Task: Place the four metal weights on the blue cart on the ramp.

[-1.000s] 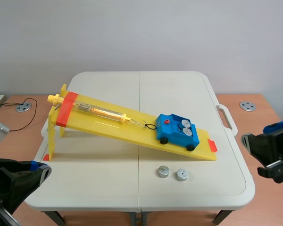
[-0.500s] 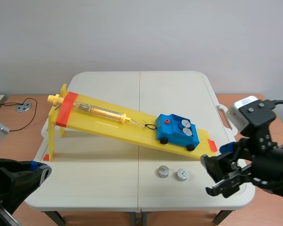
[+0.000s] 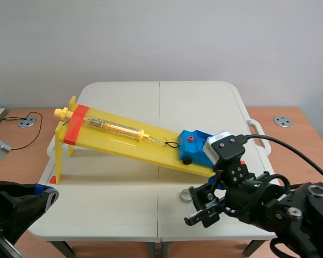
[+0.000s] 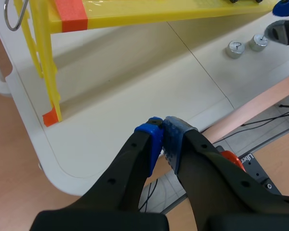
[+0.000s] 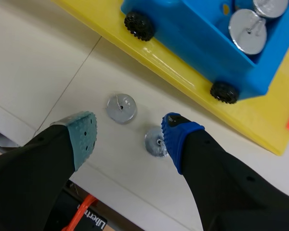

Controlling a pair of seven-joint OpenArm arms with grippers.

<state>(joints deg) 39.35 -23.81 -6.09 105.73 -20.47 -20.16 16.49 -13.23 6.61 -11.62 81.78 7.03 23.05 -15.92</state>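
Two shiny round metal weights (image 5: 121, 107) lie beside the glossy yellow plastic ramp (image 5: 183, 79), which carries a smooth blue plastic cart (image 5: 183, 38)

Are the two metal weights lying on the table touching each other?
Apart. The right wrist view shows bare table between one weight and the other weight.

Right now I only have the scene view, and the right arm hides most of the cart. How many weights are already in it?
Observer: Two metal weights sit in the blue cart, seen from the right wrist view.
Operator: I see one on the table. Any more?
Observer: Yes, two: a loose weight between the open fingers of the right gripper, and a second weight partly behind its blue pad.
Operator: And the left gripper?
Observer: The left gripper is shut on nothing, over the edge of the table.
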